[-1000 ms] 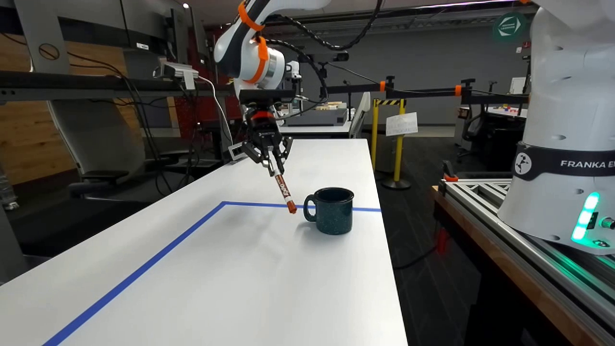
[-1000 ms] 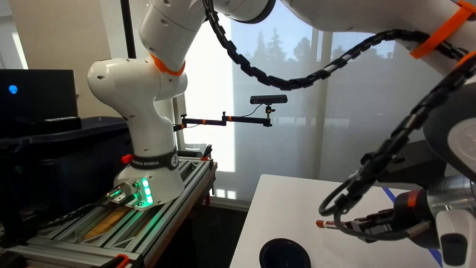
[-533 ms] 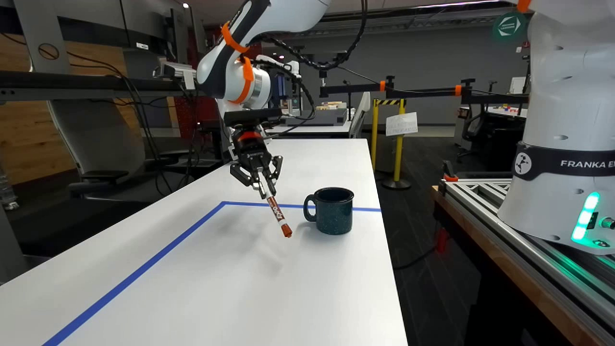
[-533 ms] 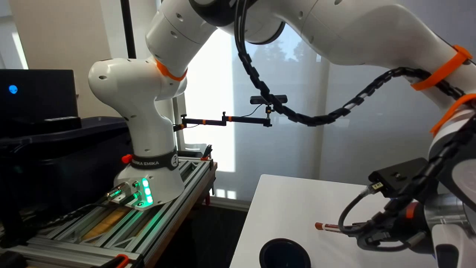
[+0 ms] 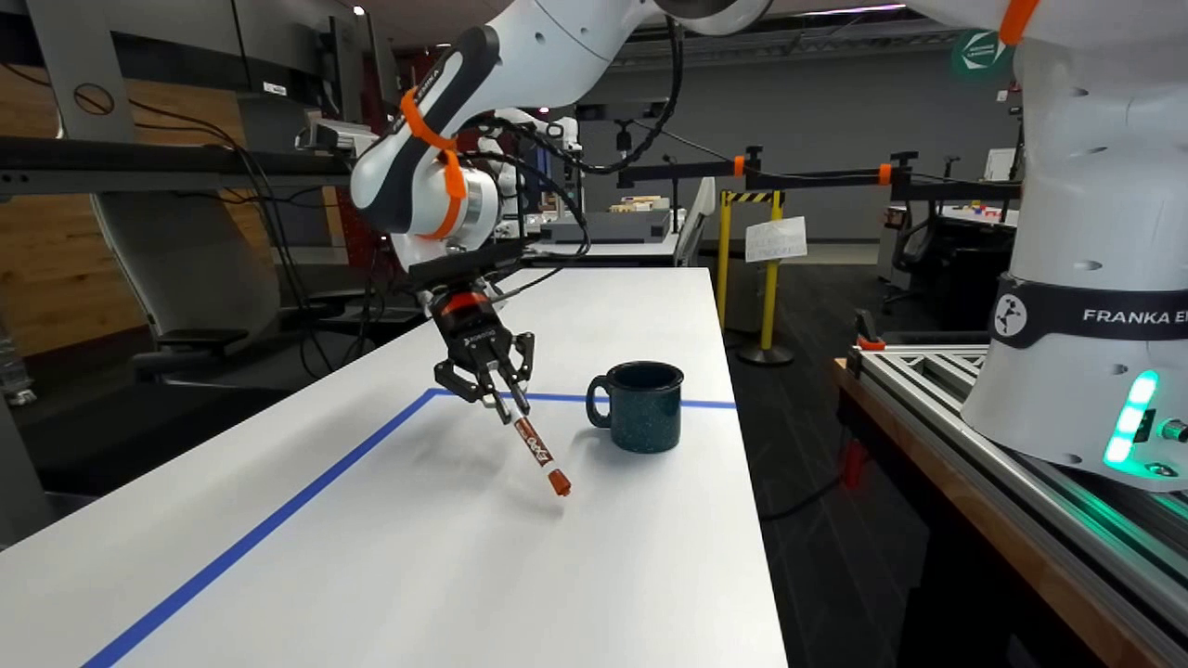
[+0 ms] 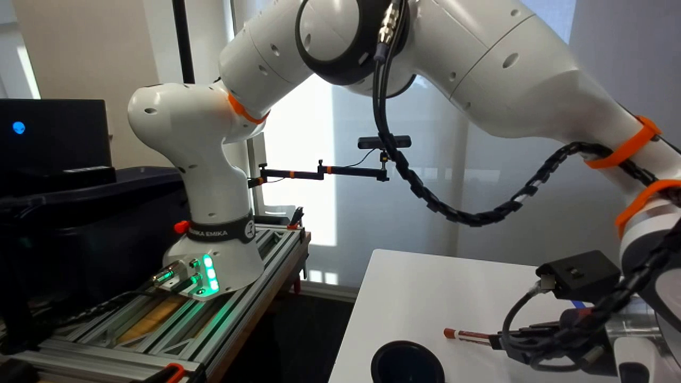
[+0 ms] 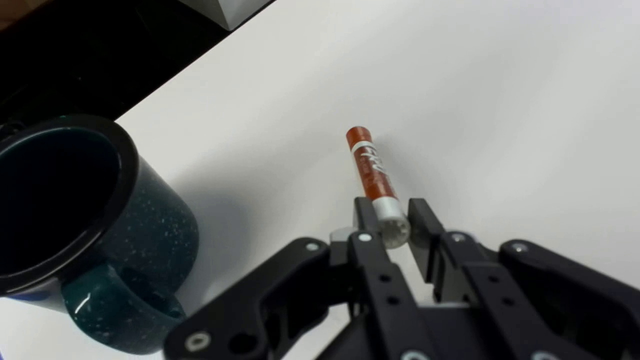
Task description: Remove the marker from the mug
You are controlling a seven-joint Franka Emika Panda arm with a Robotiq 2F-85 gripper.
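So we've got the marker [image 5: 535, 446] clamped in the pincer [image 7: 394, 217], red end angled down, near the mug [image 5: 645, 415].

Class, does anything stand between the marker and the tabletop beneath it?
Nothing visible does: the Expo marker, held in the gripper, slants over the white tabletop, and the speckled teal mug stands to one side.

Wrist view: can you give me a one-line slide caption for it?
The tool holds a red-brown Expo marker by its whitish end, outside a speckled dark-teal mug.
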